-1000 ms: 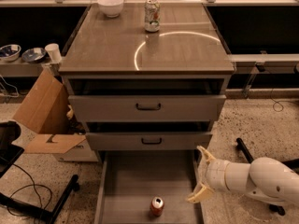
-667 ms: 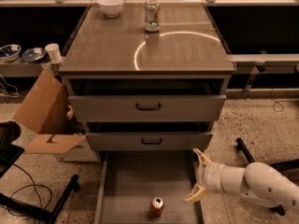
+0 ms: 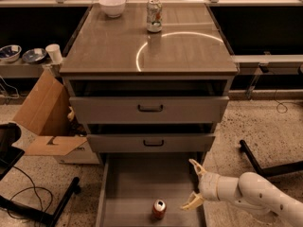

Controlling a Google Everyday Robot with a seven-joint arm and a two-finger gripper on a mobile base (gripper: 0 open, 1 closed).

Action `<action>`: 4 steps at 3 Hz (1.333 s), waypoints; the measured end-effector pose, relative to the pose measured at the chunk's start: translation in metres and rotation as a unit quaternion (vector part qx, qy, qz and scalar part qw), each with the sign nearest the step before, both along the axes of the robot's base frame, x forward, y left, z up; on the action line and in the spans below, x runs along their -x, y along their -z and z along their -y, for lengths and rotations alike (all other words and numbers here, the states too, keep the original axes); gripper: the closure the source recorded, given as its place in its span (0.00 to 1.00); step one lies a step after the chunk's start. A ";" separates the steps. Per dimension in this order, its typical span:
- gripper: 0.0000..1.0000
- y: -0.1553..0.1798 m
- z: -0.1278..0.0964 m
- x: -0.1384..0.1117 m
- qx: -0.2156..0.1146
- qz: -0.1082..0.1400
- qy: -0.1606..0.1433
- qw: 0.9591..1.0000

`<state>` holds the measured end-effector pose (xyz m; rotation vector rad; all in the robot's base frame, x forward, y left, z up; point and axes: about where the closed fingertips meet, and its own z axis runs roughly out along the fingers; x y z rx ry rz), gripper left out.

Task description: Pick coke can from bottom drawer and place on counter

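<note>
- Coke can point(image 3: 159, 209): upright on the floor of the bottom drawer point(image 3: 128, 188), near its front, slightly right of centre. Not yet grasped.
- Gripper point(image 3: 194, 185): held over the drawer's right side, just beside the can and clear of it; fingers spread wide, nothing held.
- Step in hand, as judged: approach and grasp. The spread fingers are best brought level with the can's mid-height, one on each side, and closed squarely so it is not tipped.
- Drawer's right wall: to be cleared by the wrist.
- Counter point(image 3: 189, 56): destination; a silver can point(image 3: 154, 15) and a white bowl point(image 3: 112, 5) are to be avoided.
</note>
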<state>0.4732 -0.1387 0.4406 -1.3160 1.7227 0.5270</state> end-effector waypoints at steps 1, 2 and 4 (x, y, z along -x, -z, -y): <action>0.00 0.005 -0.003 -0.002 -0.009 0.001 -0.005 1.000; 0.00 0.045 -0.014 -0.009 -0.046 0.011 -0.020 0.999; 0.00 0.152 -0.036 -0.022 -0.094 0.028 -0.057 0.994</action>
